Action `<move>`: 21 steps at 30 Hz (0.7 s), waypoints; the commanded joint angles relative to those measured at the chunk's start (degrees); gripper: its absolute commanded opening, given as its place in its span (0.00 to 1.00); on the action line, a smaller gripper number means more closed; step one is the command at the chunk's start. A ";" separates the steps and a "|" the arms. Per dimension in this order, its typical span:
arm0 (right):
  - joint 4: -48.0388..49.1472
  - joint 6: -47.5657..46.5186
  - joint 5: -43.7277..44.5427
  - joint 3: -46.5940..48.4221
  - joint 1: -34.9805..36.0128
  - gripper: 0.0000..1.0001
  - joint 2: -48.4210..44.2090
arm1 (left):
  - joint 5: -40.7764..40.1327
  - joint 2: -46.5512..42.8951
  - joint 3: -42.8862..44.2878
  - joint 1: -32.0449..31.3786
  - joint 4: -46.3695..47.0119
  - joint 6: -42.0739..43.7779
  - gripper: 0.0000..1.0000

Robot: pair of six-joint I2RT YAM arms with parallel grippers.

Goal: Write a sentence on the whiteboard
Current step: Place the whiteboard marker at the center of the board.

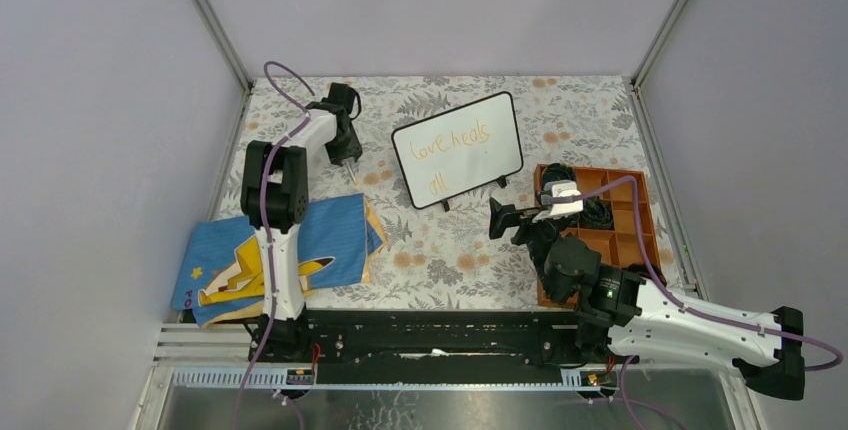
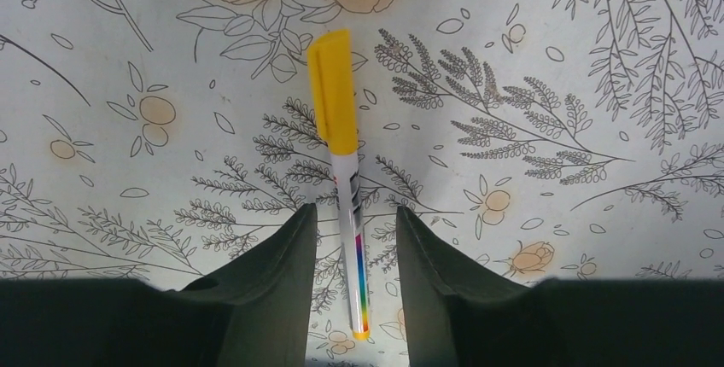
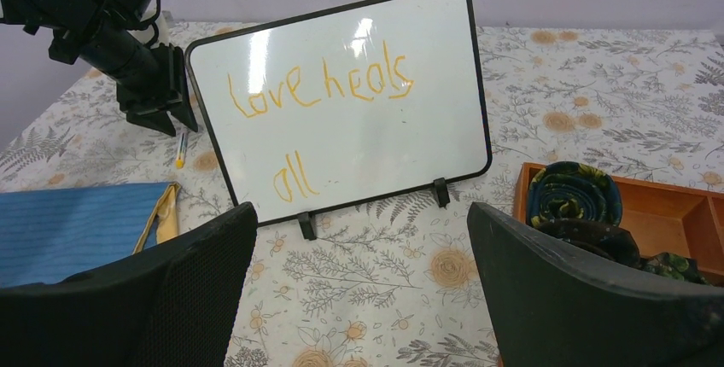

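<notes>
On floral surface (image 1: 440,250), centre: black-framed white whiteboard (image 1: 482,162) tilted, orange cursive sentence (image 1: 450,143) | we judge it light, stiff, tippy; grip frame edge | left tool (image 2: 354,211) slightly parted astride yellow-capped marker (image 2: 345,183) | right tool (image 3: 360,213) wide, empty

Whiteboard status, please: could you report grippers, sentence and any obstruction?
Left gripper open astride capped marker; right gripper open, empty. Sentence on whiteboard: love heals all. Nothing blocking.

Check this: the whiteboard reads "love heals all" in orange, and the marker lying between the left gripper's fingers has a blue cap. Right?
No. The cap on the marker is yellow, not blue; the left wrist view shows it. The whiteboard wording and the marker's place stand.
</notes>
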 commanded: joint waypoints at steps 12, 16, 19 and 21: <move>-0.25 0.69 -0.87 1.82 -0.28 0.99 0.06 | 1.46 -5.21 -0.90 0.44 2.06 -0.49 0.54; -0.61 0.70 -2.37 1.79 -0.29 0.99 -0.22 | 1.69 -7.25 -0.61 0.35 2.35 -0.30 0.57; -0.35 0.61 -2.71 1.70 -0.28 0.99 0.09 | 1.97 -8.51 -0.30 0.11 2.35 -0.26 0.59; -0.33 0.61 -3.08 1.64 -0.28 0.99 0.36 | 1.53 -9.13 -0.57 -0.26 2.57 -0.20 0.62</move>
